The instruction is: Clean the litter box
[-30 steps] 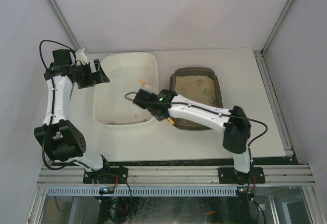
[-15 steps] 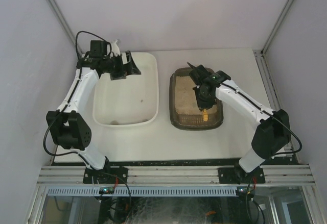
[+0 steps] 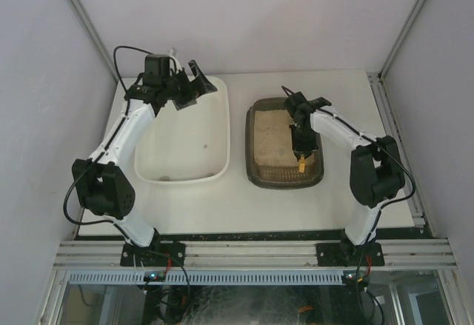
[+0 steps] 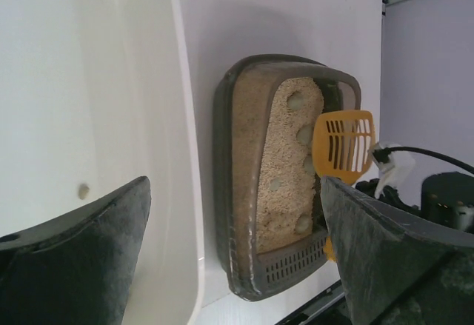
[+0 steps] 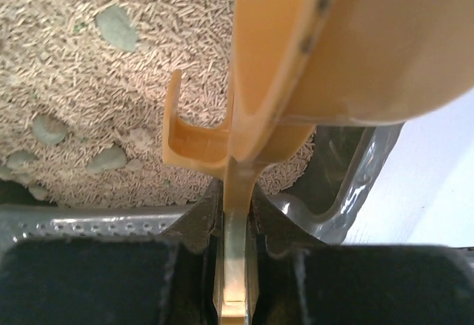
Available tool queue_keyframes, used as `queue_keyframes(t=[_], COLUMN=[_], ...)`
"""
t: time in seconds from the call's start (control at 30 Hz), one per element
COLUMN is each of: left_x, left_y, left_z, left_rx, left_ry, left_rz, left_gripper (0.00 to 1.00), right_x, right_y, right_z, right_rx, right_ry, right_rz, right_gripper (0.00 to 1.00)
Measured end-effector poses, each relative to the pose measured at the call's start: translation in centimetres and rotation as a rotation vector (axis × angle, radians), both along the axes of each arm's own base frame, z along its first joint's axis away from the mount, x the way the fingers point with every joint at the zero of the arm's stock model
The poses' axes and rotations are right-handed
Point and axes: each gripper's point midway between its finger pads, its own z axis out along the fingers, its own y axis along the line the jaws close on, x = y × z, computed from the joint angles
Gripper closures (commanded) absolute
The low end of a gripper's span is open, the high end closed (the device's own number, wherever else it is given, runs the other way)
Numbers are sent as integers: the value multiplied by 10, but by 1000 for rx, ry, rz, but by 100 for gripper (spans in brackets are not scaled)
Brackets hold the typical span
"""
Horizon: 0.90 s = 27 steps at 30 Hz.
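The litter box (image 3: 261, 147) is a dark grey-brown tray of beige litter, right of centre on the table. It also shows in the left wrist view (image 4: 241, 192). My right gripper (image 3: 300, 134) hangs over its right side, shut on the handle of an orange slotted scoop (image 3: 301, 166). In the right wrist view the gripper (image 5: 237, 218) clamps the scoop (image 5: 333, 51) above litter holding several grey-green clumps (image 5: 115, 25). My left gripper (image 3: 194, 81) is open and empty above the far rim of the white tub (image 3: 152, 151).
The white tub (image 4: 74, 81) holds two small clumps (image 4: 83, 190). In the left wrist view the scoop's head (image 4: 343, 146) is at the litter box's right wall. A metal rail (image 3: 400, 147) runs along the table's right edge.
My right gripper carried the scoop from the tub's near right corner to over the litter box. My left gripper swung right along the tub's far edge.
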Motion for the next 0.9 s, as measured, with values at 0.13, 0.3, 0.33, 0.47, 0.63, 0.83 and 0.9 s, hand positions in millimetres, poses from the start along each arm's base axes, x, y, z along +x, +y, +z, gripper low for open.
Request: queue_keyframes(t=[0.13, 0.3, 0.33, 0.47, 0.63, 0.83, 0.9], left_x=[0, 3, 2, 2, 0, -15, -16], left_y=[-9, -7, -7, -3, 10, 35, 46], left_z=[1, 1, 0, -4, -10, -15, -16], left_rx=[-12, -1, 4, 34, 119, 188, 189], left_ry=[0, -9, -10, -8, -19, -33, -33], left_rz=[18, 28, 27, 27, 40, 59, 78], left_gripper=[0, 0, 0, 0, 0, 0, 0], right_x=[9, 26, 31, 45, 42, 43, 43], right_y=[-2, 3, 5, 10, 14, 15, 18], right_z=[-7, 3, 6, 6, -14, -19, -18], right_rx=[3, 52, 70, 106, 100, 102, 116], right_ry=[25, 0, -7, -2, 66, 75, 77], right_rz=[-21, -40, -44, -56, -55, -55, -54], right_gripper=[100, 100, 100, 100, 100, 100, 100])
